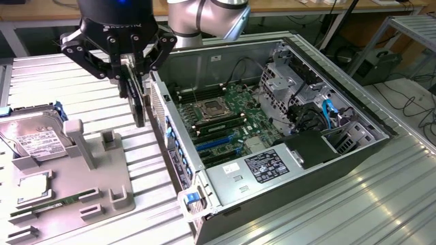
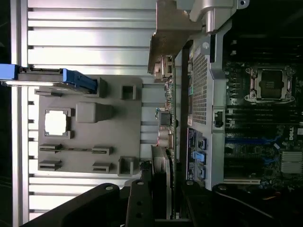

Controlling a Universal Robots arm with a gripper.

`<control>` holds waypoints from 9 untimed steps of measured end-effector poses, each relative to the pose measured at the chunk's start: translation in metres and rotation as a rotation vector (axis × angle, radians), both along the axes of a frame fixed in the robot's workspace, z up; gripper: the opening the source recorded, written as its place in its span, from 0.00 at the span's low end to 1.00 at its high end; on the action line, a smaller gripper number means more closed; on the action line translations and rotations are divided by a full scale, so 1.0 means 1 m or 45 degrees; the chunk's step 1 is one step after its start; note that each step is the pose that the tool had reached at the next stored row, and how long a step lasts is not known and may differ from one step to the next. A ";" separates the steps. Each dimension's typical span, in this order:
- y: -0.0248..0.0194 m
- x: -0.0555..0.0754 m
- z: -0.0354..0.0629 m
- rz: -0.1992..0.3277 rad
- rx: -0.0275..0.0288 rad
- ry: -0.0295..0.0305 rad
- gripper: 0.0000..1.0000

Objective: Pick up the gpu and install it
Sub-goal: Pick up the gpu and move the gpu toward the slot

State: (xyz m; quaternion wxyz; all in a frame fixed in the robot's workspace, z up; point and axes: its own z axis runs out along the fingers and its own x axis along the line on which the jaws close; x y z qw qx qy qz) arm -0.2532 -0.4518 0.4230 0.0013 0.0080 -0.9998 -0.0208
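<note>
grey moulded holder sits nearest the camera on the exterior view's left, resting on the ribbed metal surface. a narrow green ram stick lies in its near slot, a square silver chip sits just beyond that, and a silver hard drive with a white label sits at its far left end. to the right lies an open computer case on its side, its motherboard facing up with the processor socket and blue expansion slots exposed. farther back, the black end effector hangs from the arm with its fingers pressed onto the top edge of the gpu. the card hangs on edge in the air, between the holder and the case, just beside the case's left outer wall and outside it. in the wrist view the gpu shows edge-on, its silver bracket at the end away from the end effector.
</note>
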 end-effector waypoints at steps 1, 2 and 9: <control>0.0000 0.010 0.0000 0.000 0.0000 0.0000 0.28; 0.0000 0.024 0.0000 0.000 0.0000 0.0000 0.28; 0.0000 0.049 0.0000 0.000 0.0000 0.0000 0.28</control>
